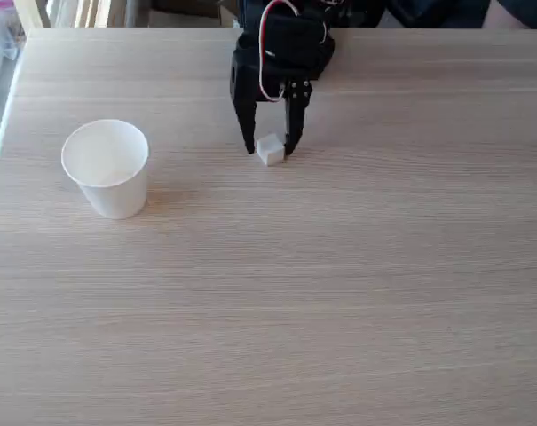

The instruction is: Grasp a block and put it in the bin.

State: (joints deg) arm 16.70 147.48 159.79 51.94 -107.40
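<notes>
Block first: a tiny white cube [270, 150] of matt material sits on the pale wood-grain table [339, 293], in the upper middle of the fixed view, turned slightly so that one corner faces the camera. It rests on the tabletop between the two black fingers of the gripper [270, 147], which reaches down from the far edge of the table. The left finger tip stands just beside the cube's left side and the right finger tip is at its right side; whether either tip actually presses on the cube cannot be told from this angle. The jaws are spread about as wide as the cube itself, so the tool is parted around the block rather than clenched, and the cube looks to be down on the wood, not lifted.

Above the fingers the black arm body carries a looping red and white cable [266, 67].

Well apart from the block, to the left in the fixed view and a little nearer the camera, stands the bin: a white round paper cup [108, 173] with a rolled rim, upright, tapering toward its base, its mouth open upward. Its inside looks plain white
</notes>
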